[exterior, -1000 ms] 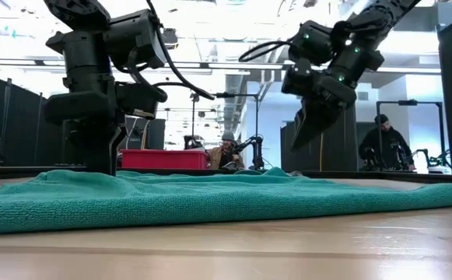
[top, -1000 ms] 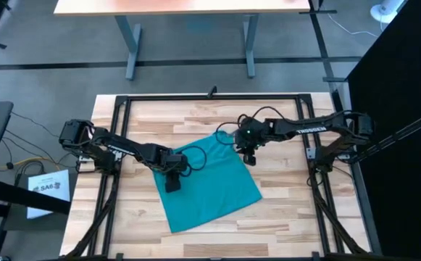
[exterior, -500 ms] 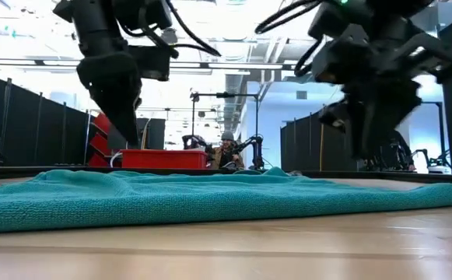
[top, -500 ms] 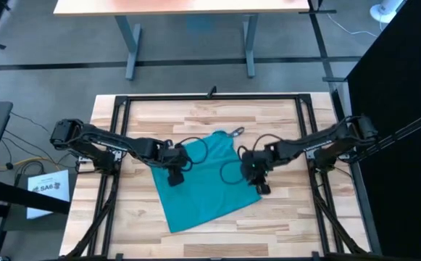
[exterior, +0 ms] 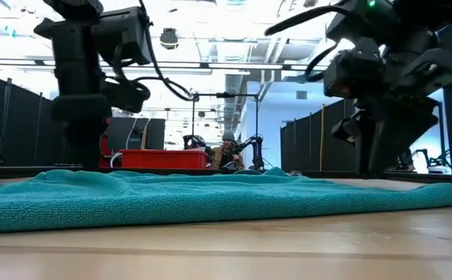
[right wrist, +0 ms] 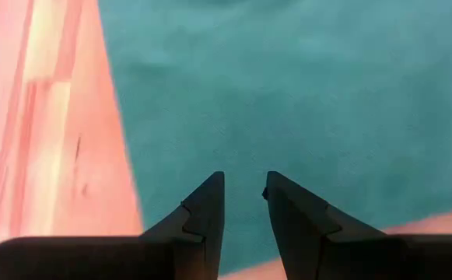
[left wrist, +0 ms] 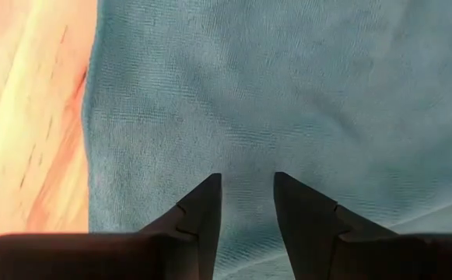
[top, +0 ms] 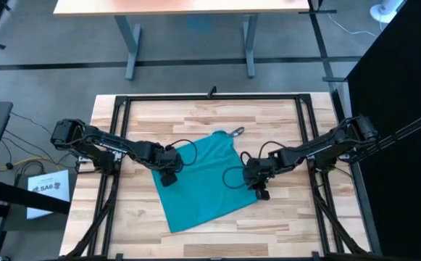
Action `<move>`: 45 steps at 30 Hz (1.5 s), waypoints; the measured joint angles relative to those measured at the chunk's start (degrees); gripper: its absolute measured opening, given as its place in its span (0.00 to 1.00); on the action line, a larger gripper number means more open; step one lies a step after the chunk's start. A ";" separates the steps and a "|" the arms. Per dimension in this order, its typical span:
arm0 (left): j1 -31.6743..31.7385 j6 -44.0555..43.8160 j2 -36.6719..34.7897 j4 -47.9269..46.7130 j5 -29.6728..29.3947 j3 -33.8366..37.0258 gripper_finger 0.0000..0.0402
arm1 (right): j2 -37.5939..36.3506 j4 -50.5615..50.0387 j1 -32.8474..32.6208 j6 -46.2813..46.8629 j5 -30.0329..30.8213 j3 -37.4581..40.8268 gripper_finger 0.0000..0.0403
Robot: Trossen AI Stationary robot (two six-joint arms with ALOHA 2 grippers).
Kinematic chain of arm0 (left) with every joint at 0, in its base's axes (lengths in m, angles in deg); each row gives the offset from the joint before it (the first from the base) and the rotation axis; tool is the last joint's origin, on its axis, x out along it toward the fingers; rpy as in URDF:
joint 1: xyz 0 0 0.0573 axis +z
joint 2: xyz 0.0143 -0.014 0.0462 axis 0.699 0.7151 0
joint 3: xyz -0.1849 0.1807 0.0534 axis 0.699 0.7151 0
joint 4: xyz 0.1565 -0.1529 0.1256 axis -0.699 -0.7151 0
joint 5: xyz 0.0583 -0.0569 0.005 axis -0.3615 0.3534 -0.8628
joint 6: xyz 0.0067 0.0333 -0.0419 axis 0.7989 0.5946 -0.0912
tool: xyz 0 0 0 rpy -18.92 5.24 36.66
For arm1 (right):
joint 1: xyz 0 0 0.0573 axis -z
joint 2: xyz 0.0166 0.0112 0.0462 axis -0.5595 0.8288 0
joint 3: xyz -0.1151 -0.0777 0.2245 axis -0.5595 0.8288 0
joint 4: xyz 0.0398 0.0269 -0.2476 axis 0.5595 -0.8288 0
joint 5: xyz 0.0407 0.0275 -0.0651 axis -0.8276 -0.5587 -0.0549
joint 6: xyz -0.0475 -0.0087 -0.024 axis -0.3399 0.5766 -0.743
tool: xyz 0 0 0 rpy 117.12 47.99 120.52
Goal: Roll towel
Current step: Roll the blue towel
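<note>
Towel [top: 203, 180] is lying spread flat, skewed, on the wooden table [top: 282, 225]. Left gripper [top: 168, 176] is hovering over the towel's left edge, right gripper [top: 259, 187] over its right corner, both slightly parted, grasping nothing.

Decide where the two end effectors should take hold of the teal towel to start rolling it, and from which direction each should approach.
Grip the towel at its two side edges, from above. It lies flat and unrolled on the table, so only its thin edges offer anything to pinch. The left end effector is over the left edge and the right end effector over the right edge, both slightly open, so probably each just lowers and closes.
</note>
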 joint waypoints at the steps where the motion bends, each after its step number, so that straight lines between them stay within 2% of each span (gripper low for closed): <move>1: 0.00 0.38 0.00 -0.12 0.01 0.55 0.26 | 0.00 -0.10 -0.72 0.80 0.00 0.22 0.22; 4: 0.00 1.99 -0.04 0.25 0.01 2.06 0.26 | 0.00 1.07 -3.57 5.96 0.74 1.50 0.22; 8: -0.02 3.70 -0.35 1.42 -0.06 4.59 0.26 | 0.00 2.68 -7.21 13.26 5.57 2.21 0.22; 13: 0.05 9.63 -0.42 2.20 -0.23 5.67 0.26 | -0.02 5.08 -11.16 22.15 7.52 2.21 0.22; 20: 2.61 18.74 -0.39 3.25 -1.08 5.85 0.26 | -0.02 8.41 -16.61 31.59 14.42 2.21 0.22; 24: 5.21 18.18 -0.99 3.92 -1.48 5.72 0.26 | -0.02 12.40 -18.85 33.38 15.21 2.17 0.22; 31: 5.00 9.30 -7.99 2.72 -0.30 6.04 0.26 | -0.07 17.65 -18.10 25.86 17.44 -3.54 0.22; 34: 3.75 0.37 -11.87 1.79 4.39 6.02 0.26 | -0.07 13.42 -13.41 22.38 17.40 -6.45 0.22; 37: -0.35 -9.26 -14.51 4.35 10.60 5.97 0.26 | -0.06 11.50 -5.43 19.43 15.81 -7.10 0.22; 42: -12.07 -20.52 -13.11 12.35 11.54 5.78 0.26 | 0.00 11.66 11.63 12.53 4.30 -7.81 0.22; 45: -18.21 -27.00 -9.97 13.60 10.09 5.78 0.26 | 0.00 10.33 20.77 7.37 1.24 -9.14 0.22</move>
